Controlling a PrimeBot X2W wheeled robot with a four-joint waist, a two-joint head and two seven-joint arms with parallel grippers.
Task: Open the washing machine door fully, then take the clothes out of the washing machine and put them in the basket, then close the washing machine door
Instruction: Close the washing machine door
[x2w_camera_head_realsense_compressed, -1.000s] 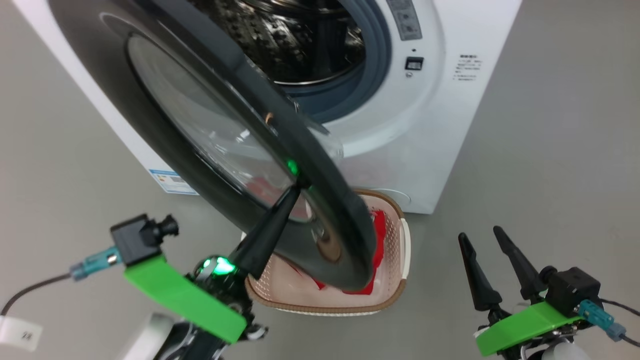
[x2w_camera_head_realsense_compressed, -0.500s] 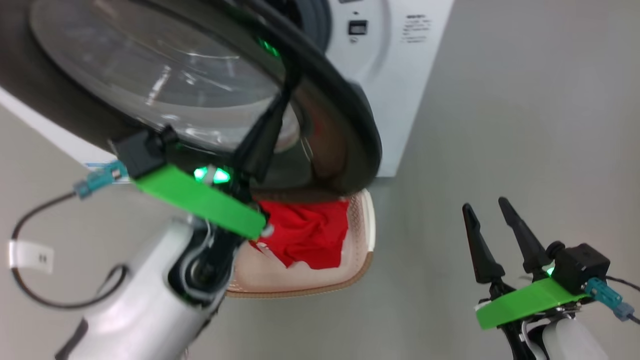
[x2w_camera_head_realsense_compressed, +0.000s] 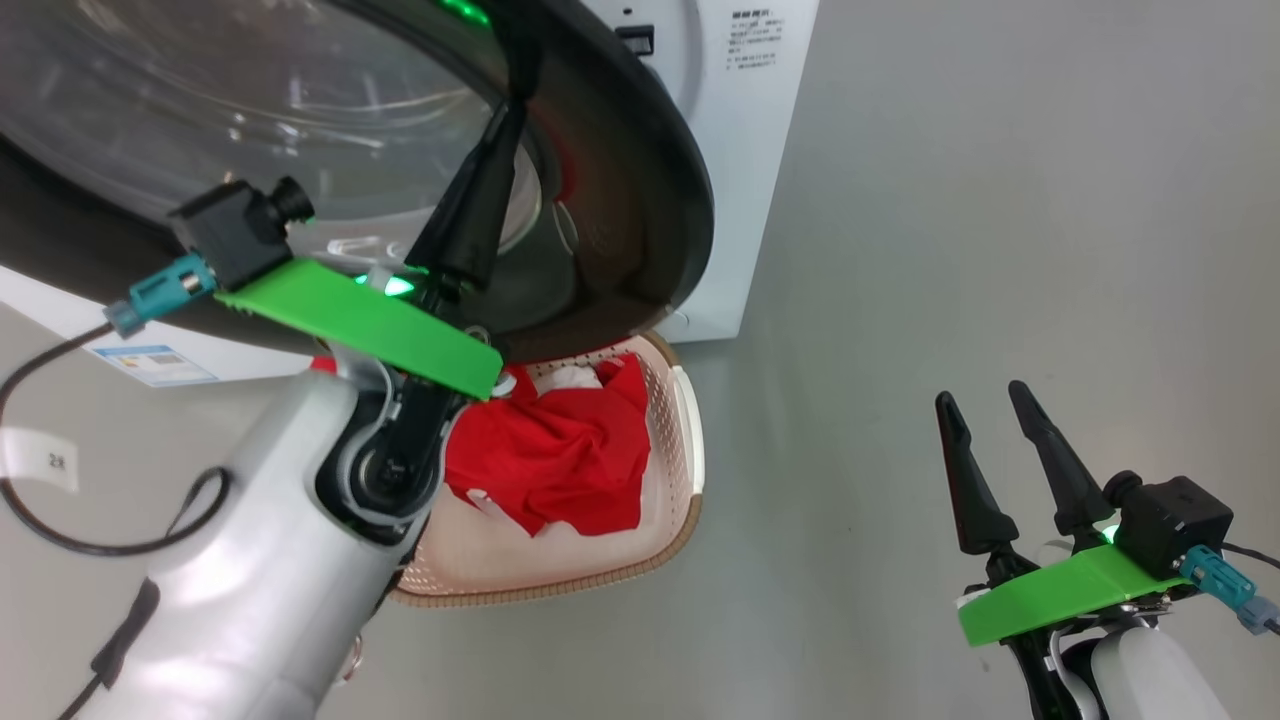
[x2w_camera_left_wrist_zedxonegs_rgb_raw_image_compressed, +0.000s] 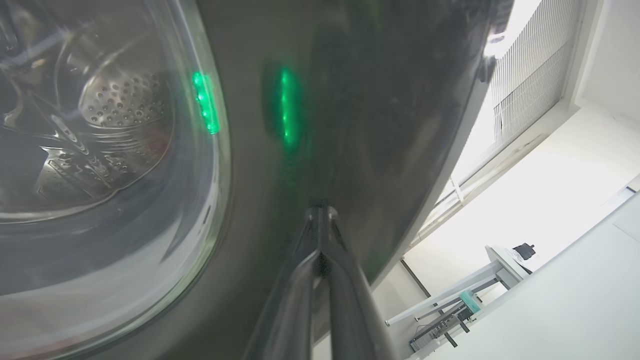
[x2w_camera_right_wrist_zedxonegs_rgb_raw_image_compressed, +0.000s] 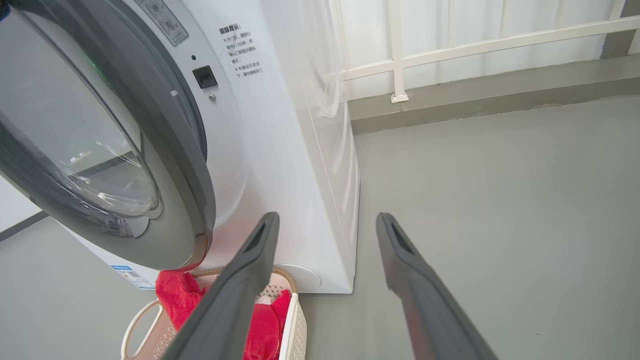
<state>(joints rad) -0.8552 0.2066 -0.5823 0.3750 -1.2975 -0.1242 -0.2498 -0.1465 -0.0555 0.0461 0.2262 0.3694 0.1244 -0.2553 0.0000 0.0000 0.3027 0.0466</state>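
The basket (x2w_camera_head_realsense_compressed: 692, 452) sits on the floor (x2w_camera_head_realsense_compressed: 950, 220) right in front of the washer (x2w_camera_head_realsense_compressed: 750, 150), at the foot of its front panel, and holds a heap of clothes (x2w_camera_head_realsense_compressed: 560, 460): mostly red, with 1 white piece at the end nearest the washer. The door (x2w_camera_head_realsense_compressed: 640, 200) stands partly swung out from the washer front, its lower edge hanging over the basket. The left gripper (x2w_camera_head_realsense_compressed: 518, 60) has its 2 fingers pressed together, tips against the door's glossy black rim, pinching nothing. Through the door glass the washer's perforated drum (x2w_camera_left_wrist_zedxonegs_rgb_raw_image_compressed: 115, 100) shows; whether anything lies in it I cannot tell. The right gripper (x2w_camera_head_realsense_compressed: 982, 392) hovers over the floor to the washer's right, fingers spread and empty.
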